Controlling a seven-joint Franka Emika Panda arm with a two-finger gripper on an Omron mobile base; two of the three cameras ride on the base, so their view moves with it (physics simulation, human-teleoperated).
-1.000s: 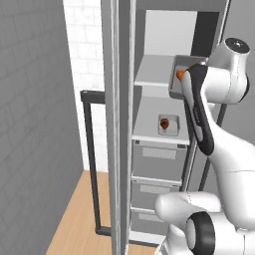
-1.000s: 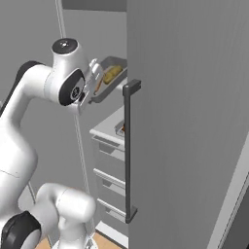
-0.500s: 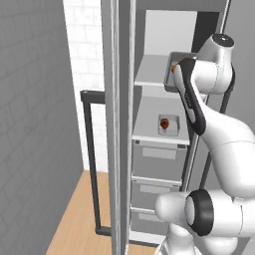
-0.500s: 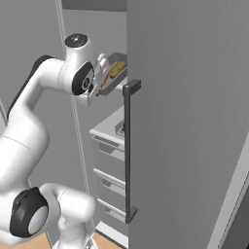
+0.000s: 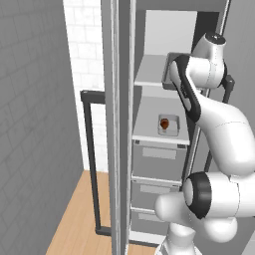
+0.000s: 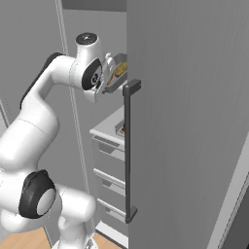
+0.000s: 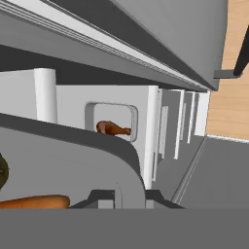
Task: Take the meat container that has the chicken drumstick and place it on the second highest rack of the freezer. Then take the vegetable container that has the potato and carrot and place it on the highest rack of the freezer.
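My gripper [image 6: 109,74] is shut on the near wall of the grey vegetable container [image 6: 118,81], holding it at the level of the highest rack [image 5: 149,75] inside the freezer [image 5: 158,159]. A yellowish potato [image 6: 120,67] shows in the tray, and the orange carrot [image 7: 34,201] lies beside the gripper [image 7: 130,198] in the hand view. Below, the meat container [image 5: 168,125] with the brown chicken drumstick [image 7: 113,128] rests on the second highest rack [image 5: 148,133]. From the left base view my arm hides most of the held vegetable container [image 5: 167,74].
A closed door [image 6: 194,121] with its long dark bar handle [image 6: 128,151] stands close on the right of the arm. Grey drawers [image 5: 158,155] sit under the shelves. A second dark handle [image 5: 91,159] and a white brick wall [image 5: 82,45] lie left.
The arm has stretched upward and carried the vegetable container further in over the highest rack. The meat container has stayed put on the lower shelf.
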